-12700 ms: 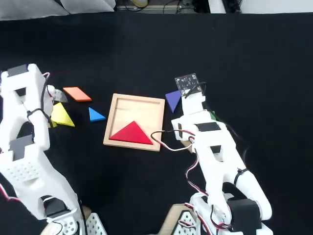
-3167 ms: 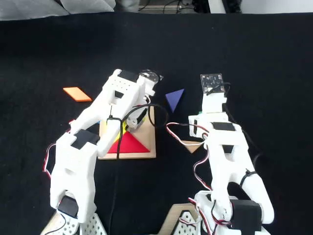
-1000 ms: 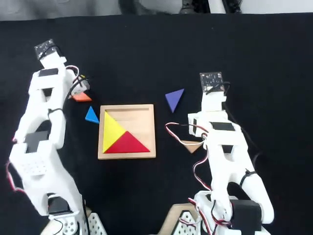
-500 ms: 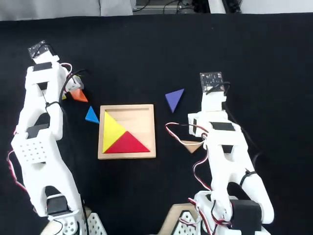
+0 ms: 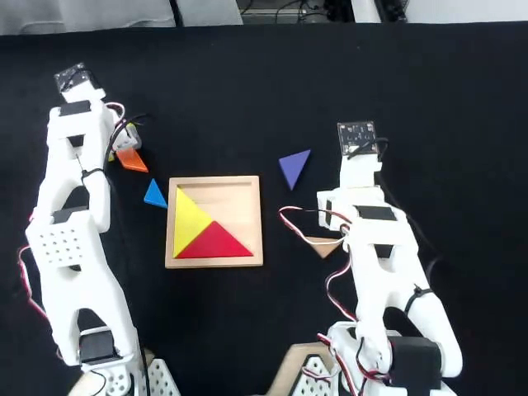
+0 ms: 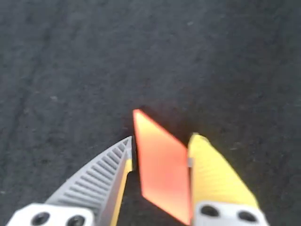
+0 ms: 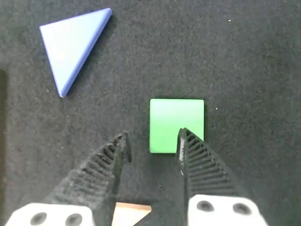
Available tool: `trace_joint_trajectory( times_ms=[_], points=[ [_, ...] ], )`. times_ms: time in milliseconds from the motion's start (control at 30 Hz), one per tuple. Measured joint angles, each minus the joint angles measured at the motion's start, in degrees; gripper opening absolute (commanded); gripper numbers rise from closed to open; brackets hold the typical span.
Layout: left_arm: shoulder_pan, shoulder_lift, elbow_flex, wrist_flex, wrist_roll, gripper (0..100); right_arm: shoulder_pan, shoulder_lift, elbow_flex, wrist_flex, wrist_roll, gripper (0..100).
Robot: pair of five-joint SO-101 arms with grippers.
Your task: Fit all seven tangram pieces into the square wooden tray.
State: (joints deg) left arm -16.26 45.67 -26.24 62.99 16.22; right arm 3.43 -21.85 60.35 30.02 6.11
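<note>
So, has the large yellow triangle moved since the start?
Yes: the yellow triangle went from left of the square wooden tray into it, beside the red triangle.

five triangles, one square, one parallelogram, one tray, two arms

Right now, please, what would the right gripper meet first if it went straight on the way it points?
Most likely the green square, lying just ahead of the right gripper; its height is unclear.

Left end effector gripping orange piece, right end effector spread, arms outstretched
</note>
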Motion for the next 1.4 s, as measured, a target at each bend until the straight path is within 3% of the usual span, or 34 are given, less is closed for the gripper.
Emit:
trace_joint_trajectory(
  times_ms=[367,533,700,1067,1300,1400],
  points=[
    [0.97,1.23,-8.09,12.66,-0.26,13,0.0,0.0,0.0,0.0,0.0,16.6],
    [3.34,0.09,-17.23,25.58,-2.73,13,0.0,0.0,0.0,0.0,0.0,16.6],
    [10.9,-5.36,-23.47,36.22,-4.13,13,0.0,0.0,0.0,0.0,0.0,16.6],
    [29.71,-28.48,0.44,36.75,-3.87,13,0.0,0.0,0.0,0.0,0.0,16.6],
    [37.1,-41.23,23.3,23.82,-2.9,13,0.0,0.0,0.0,0.0,0.0,16.6],
    [40.44,-44.84,34.02,15.74,1.49,13,0.44,0.0,0.0,0.0,0.0,16.6]
  ],
)
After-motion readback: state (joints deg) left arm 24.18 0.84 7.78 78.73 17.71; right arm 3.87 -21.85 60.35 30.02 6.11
